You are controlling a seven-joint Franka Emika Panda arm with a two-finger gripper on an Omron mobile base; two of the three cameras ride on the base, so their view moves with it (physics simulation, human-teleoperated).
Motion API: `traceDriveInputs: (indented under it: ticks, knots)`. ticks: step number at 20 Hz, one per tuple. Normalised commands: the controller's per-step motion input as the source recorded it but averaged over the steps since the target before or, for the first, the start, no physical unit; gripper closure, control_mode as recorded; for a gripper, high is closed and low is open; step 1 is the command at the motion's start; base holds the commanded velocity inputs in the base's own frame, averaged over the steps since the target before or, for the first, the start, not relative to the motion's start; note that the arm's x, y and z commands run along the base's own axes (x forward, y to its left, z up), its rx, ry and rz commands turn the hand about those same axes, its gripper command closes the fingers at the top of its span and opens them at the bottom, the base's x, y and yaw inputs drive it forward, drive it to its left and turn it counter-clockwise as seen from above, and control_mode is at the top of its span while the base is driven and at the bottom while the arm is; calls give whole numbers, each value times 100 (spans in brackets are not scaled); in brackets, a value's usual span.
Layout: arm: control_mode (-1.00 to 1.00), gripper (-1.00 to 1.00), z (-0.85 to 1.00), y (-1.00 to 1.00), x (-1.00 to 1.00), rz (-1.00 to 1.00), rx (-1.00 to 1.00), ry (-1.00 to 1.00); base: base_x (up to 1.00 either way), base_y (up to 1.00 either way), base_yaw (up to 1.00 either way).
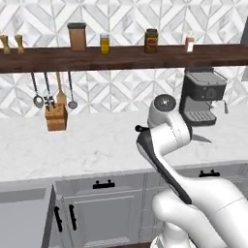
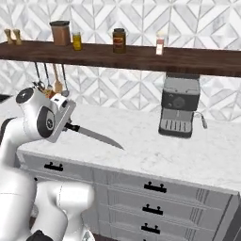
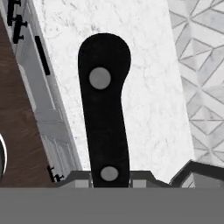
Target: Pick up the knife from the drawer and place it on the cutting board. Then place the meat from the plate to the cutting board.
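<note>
Hand (image 2: 69,124) clamped tight on knife (image 2: 96,136) handle, blade sticking out level over marble counter (image 2: 188,150)

White marble counter (image 1: 97,140) w/ wooden knife block (image 1: 56,117) at back left, espresso machine (image 1: 201,97) at right.

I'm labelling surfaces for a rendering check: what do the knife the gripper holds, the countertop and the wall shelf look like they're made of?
The knife: narrow pale grey blade, seemingly metal; its handle is matt black with two grey rivet-like discs, plastic or dark wood.
The countertop: white with faint grey veins, marble-like stone, lightly glossy.
The wall shelf: dark brown, apparently stained wood.
</note>
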Motion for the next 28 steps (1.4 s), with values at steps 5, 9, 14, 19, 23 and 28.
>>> traceDriveInputs:
  ticks: [5,9,14,19,23,28]
  knots:
    - [100,100,0,0,0,0,0,0,2,-86,-56]
    - [100,100,0,0,0,0,0,0,26,-71,-9]
    - [100,100,0,0,0,0,0,0,-4,-23,-64]
    - [100,100,0,0,0,0,0,0,-30,42,-72]
    - [100,100,0,0,0,0,0,0,-33,80,-72]
    - [100,100,0,0,0,0,0,0,-22,89,-70]
